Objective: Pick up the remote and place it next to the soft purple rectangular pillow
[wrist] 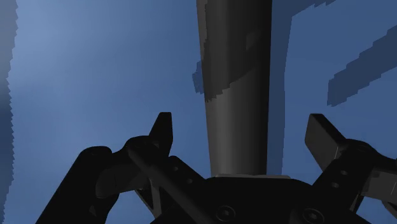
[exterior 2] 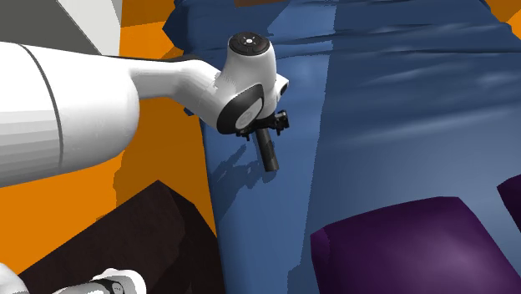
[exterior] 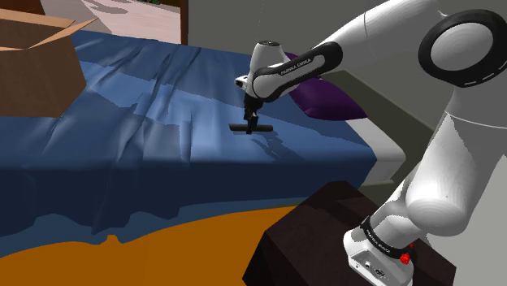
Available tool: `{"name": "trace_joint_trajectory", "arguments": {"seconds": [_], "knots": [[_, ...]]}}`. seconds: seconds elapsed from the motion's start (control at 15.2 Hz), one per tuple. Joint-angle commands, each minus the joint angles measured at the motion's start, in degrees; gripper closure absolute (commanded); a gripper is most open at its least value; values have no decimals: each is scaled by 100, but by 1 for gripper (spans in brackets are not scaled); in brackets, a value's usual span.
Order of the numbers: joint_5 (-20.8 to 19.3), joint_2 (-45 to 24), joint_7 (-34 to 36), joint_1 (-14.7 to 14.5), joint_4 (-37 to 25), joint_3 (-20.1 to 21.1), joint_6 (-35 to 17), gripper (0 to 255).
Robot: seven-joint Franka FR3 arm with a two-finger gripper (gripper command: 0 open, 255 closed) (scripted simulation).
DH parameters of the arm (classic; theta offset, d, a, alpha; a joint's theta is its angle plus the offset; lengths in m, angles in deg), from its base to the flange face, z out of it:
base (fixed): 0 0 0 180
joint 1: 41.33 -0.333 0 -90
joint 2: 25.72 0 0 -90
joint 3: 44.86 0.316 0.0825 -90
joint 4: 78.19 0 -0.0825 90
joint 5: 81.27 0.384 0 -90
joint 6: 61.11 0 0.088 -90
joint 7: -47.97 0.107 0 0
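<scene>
One remote (wrist: 236,76) inside parted end effector (wrist: 240,129)

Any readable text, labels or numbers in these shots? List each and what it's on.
"FRANKA EMIKA": on the dark forearm band of the arm, shoulder view.
Pale lettering on the dark ring low on the arm: too small to read.
No text on the remote, pillow or cardboard box.
</scene>
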State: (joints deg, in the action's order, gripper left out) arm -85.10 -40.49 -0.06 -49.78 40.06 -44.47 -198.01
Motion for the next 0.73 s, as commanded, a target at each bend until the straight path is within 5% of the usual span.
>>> {"name": "trace_joint_trajectory", "arguments": {"seconds": [0.0,0.2,0.26,0.66], "knots": [[0,-5,-1,1,-1,0,-6,0],[0,-5,-1,1,-1,0,-5,0],[0,-5,-1,1,-1,0,-5,255],[0,4,1,-1,5,1,-2,255]]}}
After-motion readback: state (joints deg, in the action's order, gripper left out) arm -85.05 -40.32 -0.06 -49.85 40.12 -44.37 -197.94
